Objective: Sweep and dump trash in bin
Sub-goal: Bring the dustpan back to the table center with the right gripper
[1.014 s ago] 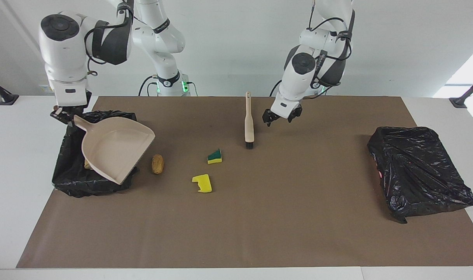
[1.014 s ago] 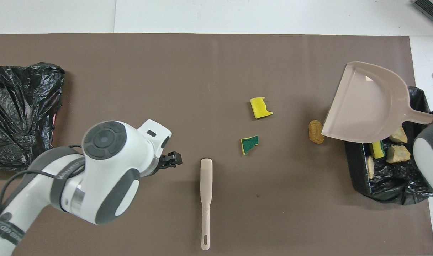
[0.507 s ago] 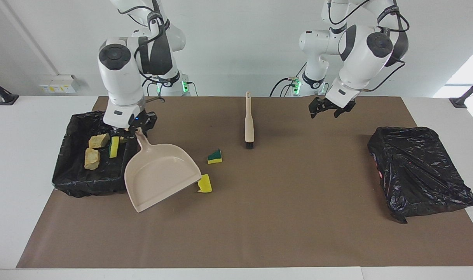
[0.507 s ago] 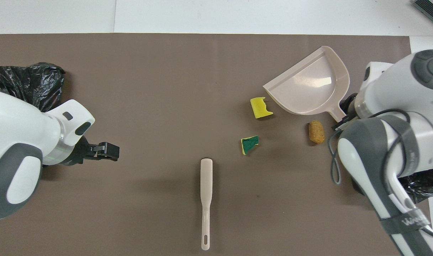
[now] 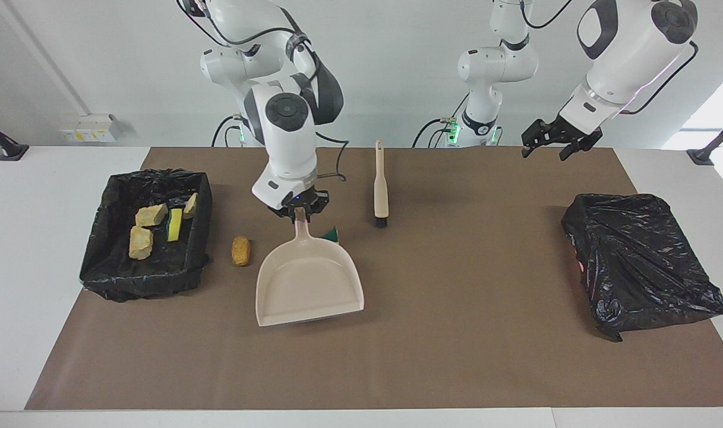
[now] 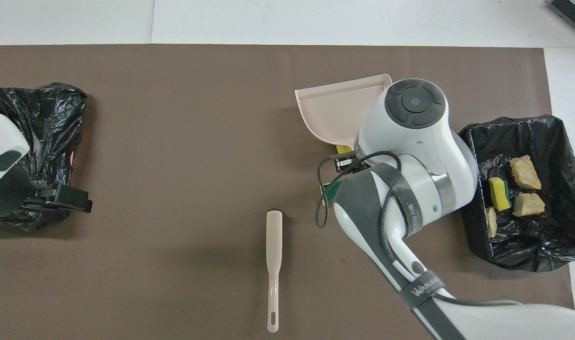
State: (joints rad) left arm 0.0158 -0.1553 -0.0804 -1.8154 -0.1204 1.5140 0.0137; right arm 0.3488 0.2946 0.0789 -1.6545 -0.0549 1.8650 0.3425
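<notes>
The right gripper (image 5: 296, 212) clamps the dustpan (image 5: 309, 282) handle, the left gripper (image 5: 554, 142) hangs wide; beside the dustpan lie the nugget (image 5: 240, 250) and sponge wedge (image 5: 332, 235), probably light, soft, best swept.

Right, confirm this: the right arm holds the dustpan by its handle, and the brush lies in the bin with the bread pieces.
One thing is wrong: the brush lies on the brown mat near the middle of the table, not in the bin. The facing view shows it. The rest stands: the right gripper holds the dustpan by its handle, and the bread pieces are in the bin.
</notes>
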